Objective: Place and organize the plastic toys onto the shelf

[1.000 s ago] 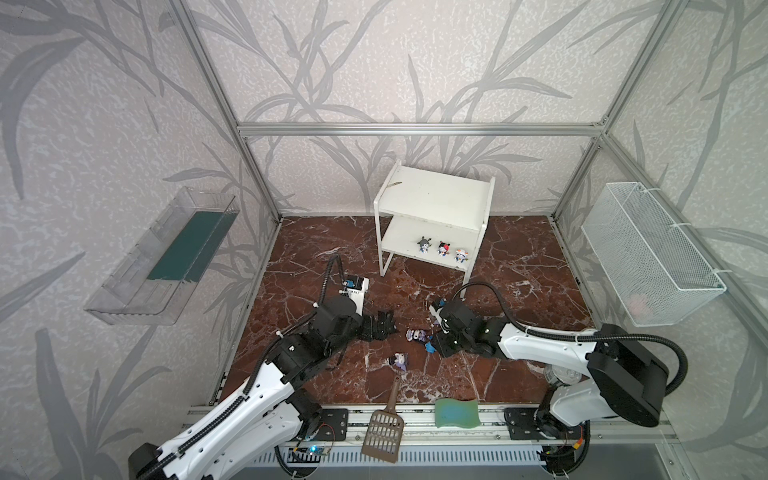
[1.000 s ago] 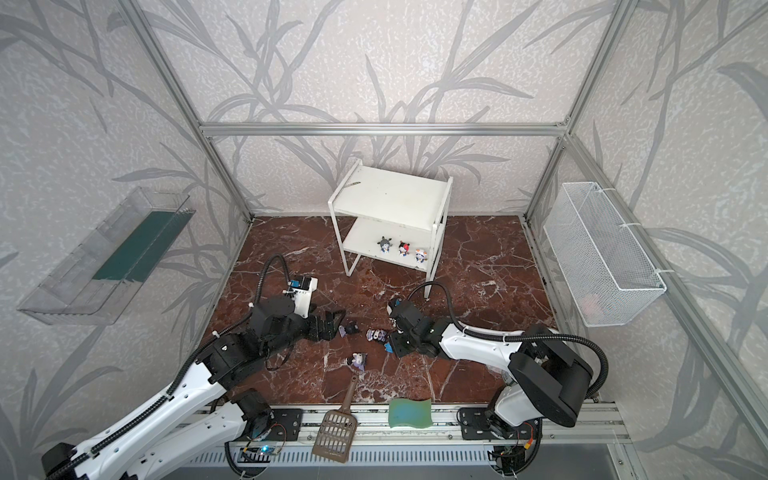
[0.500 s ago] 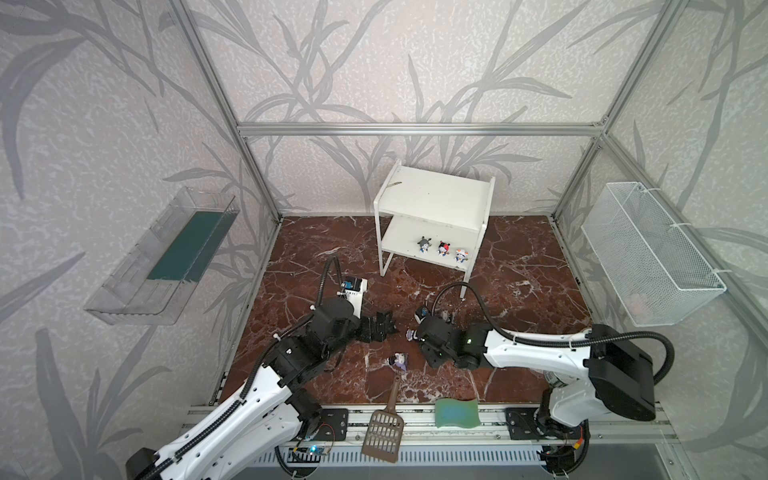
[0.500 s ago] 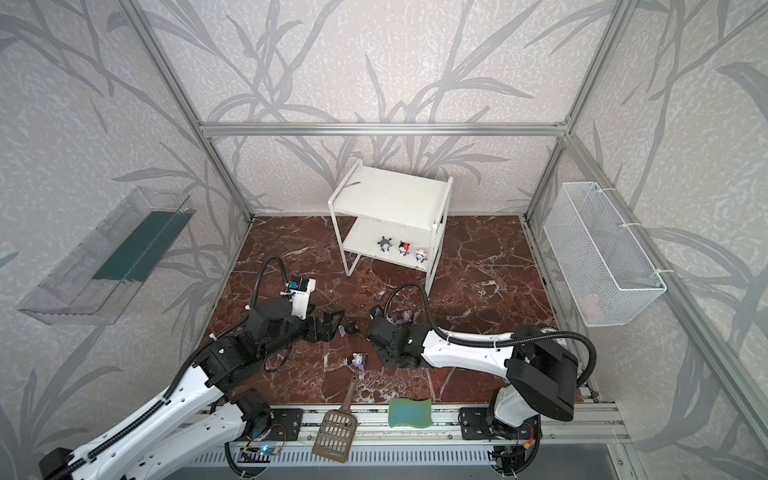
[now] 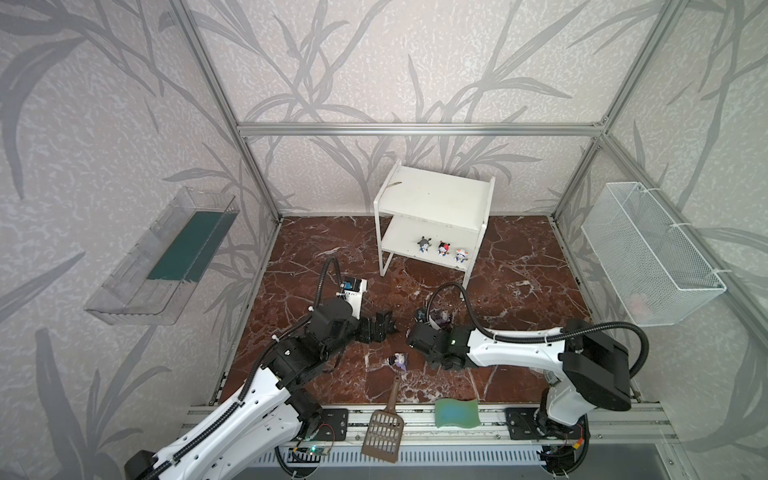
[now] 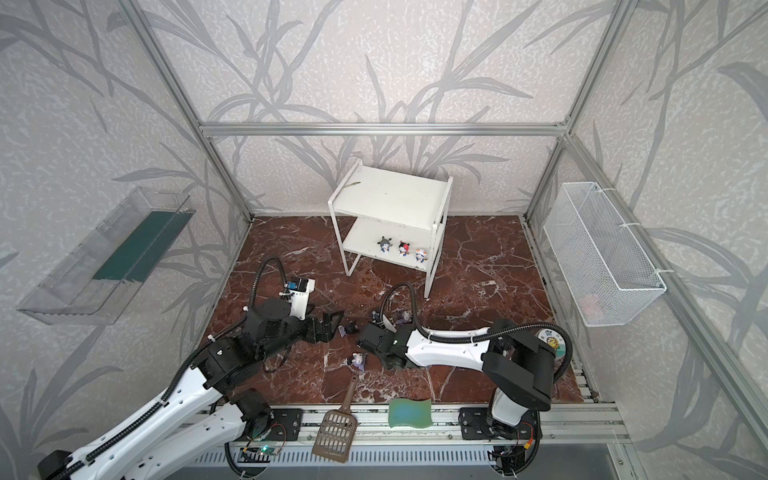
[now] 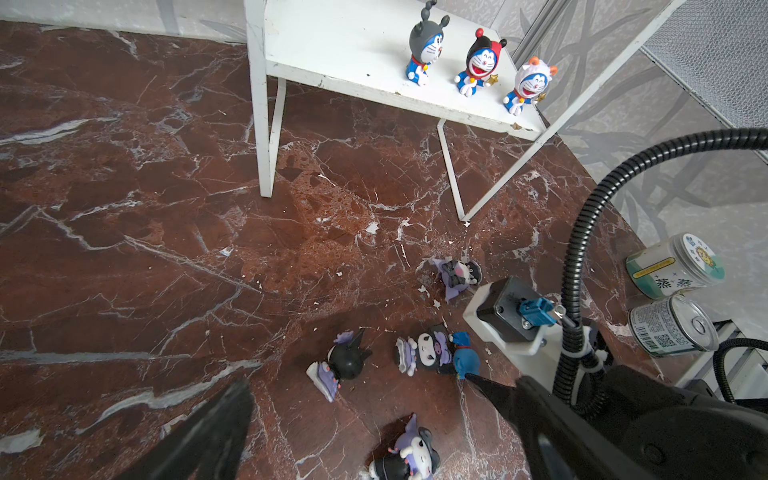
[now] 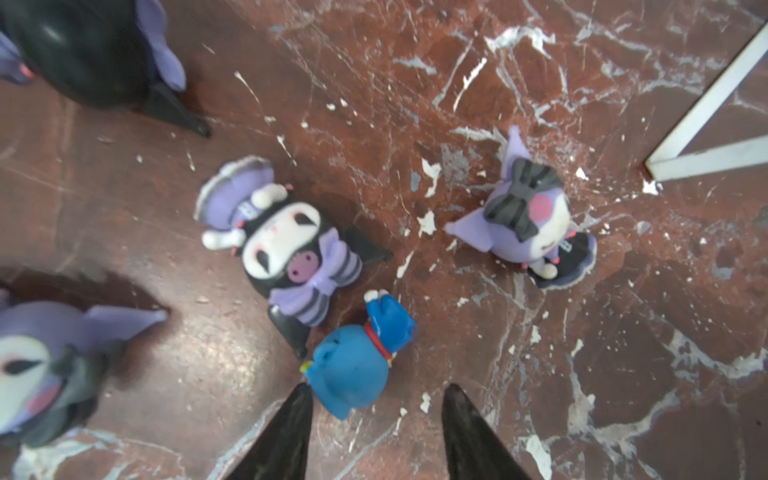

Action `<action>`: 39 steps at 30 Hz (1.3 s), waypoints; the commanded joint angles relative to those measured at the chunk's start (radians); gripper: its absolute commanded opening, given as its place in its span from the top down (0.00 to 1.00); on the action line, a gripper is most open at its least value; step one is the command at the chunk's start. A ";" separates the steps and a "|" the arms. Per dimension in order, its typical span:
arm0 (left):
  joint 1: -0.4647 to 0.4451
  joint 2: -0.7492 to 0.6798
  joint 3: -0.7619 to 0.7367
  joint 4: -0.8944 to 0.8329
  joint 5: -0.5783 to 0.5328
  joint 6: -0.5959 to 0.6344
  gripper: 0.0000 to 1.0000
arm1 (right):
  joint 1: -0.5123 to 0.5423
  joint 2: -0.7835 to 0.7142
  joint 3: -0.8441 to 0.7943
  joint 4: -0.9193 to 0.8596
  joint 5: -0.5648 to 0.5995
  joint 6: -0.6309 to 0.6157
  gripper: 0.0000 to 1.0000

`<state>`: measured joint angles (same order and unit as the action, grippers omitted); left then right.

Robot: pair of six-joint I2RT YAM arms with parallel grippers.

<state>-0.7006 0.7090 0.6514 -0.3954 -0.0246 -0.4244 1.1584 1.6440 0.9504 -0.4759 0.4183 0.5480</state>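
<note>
The white shelf (image 5: 434,195) stands at the back with three blue-white toys on its lower board: grey-headed (image 7: 426,45), red-black (image 7: 478,62) and white (image 7: 528,85). On the marble floor lie several purple and black toys, among them a white-faced one (image 8: 282,245), one with a black bow (image 8: 528,224) and one seen from its black back (image 7: 343,363). A blue toy (image 8: 357,370) lies face down just ahead of my right gripper (image 8: 377,386), which is open, one fingertip beside the toy's head. My left gripper (image 5: 384,326) is wide open and empty, high over the floor.
A brown scoop (image 5: 384,432) and a green sponge (image 5: 456,412) lie at the front rail. A wire basket (image 5: 648,257) hangs on the right wall, a clear tray (image 5: 162,257) on the left. Two cans (image 7: 671,326) stand at the right edge.
My right arm has reached further left and slightly nearer over the toys on the floor, and its jaws have spread. The left arm has hardly moved.
</note>
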 commanded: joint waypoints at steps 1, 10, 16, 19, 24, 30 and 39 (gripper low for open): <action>-0.003 -0.009 -0.009 0.008 0.000 0.009 0.01 | 0.009 0.004 0.027 -0.015 0.003 -0.003 0.49; -0.003 -0.009 -0.010 0.014 0.005 0.010 0.01 | 0.009 0.056 0.066 -0.052 -0.025 0.035 0.49; -0.003 -0.026 -0.016 0.013 0.003 0.006 0.01 | 0.005 0.120 0.101 -0.084 -0.015 0.051 0.50; -0.003 -0.028 -0.017 0.014 0.001 0.006 0.01 | 0.008 0.115 0.104 -0.111 0.018 0.072 0.49; -0.003 -0.022 -0.017 0.020 0.007 0.009 0.01 | 0.012 0.072 0.073 -0.144 0.095 0.124 0.47; -0.003 -0.021 -0.015 0.019 0.009 0.009 0.01 | -0.026 0.012 0.000 -0.122 0.087 0.141 0.46; -0.002 -0.029 -0.015 0.016 0.009 0.005 0.01 | -0.089 -0.058 -0.096 0.016 -0.006 0.050 0.55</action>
<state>-0.7006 0.6903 0.6460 -0.3885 -0.0227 -0.4206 1.0775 1.6112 0.8684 -0.5133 0.4343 0.6338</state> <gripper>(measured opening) 0.994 0.456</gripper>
